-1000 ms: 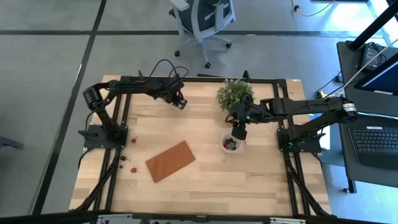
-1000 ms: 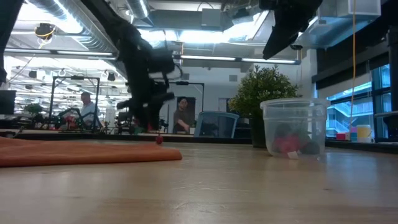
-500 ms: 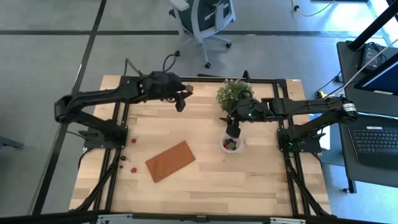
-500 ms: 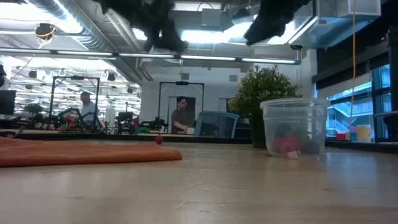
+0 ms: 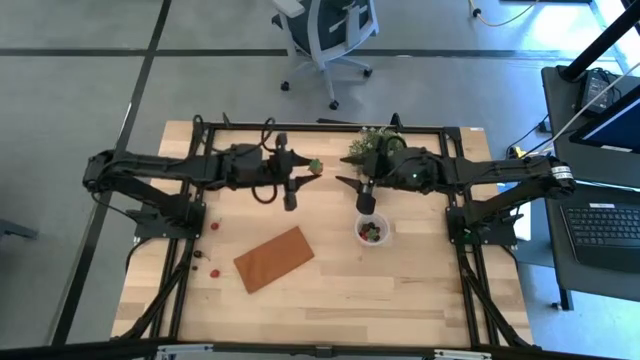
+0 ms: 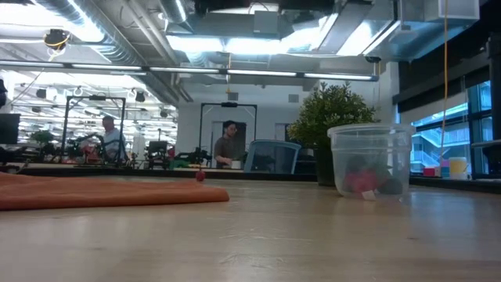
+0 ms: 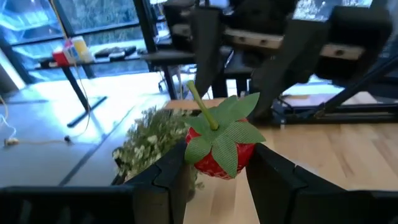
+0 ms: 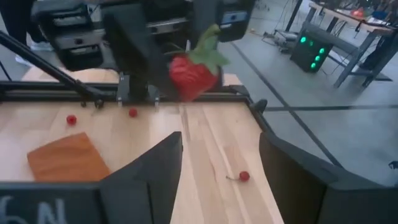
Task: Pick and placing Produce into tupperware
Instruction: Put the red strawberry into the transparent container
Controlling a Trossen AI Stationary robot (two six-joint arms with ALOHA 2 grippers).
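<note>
— What have you got on the left arm?

— I see my left gripper (image 5: 312, 167) raised over the far middle of the table (image 5: 330, 300), its fingers (image 7: 281, 180) partly closed around a red strawberry (image 7: 219, 146) with green leaves and a stem, gripped on both sides.

— And the right?

— My right gripper (image 5: 352, 185) hangs just beyond the tupperware (image 5: 373, 230), fingers (image 8: 149, 177) parted with nothing between them. From its wrist I look across at the left arm's strawberry (image 8: 191, 73).

— Where does the produce stand?

— The clear round cup sits right of centre, near the potted plant (image 5: 372, 147). In the low view it holds red and dark pieces (image 6: 368, 182) at its bottom. A few loose red berries (image 5: 213, 226) lie by the left edge, near the left arm's base, and one small berry (image 8: 244, 176) rests alone on the wood. A brown cloth (image 5: 273, 258) lies flat, left of the cup, well apart from it.
</note>
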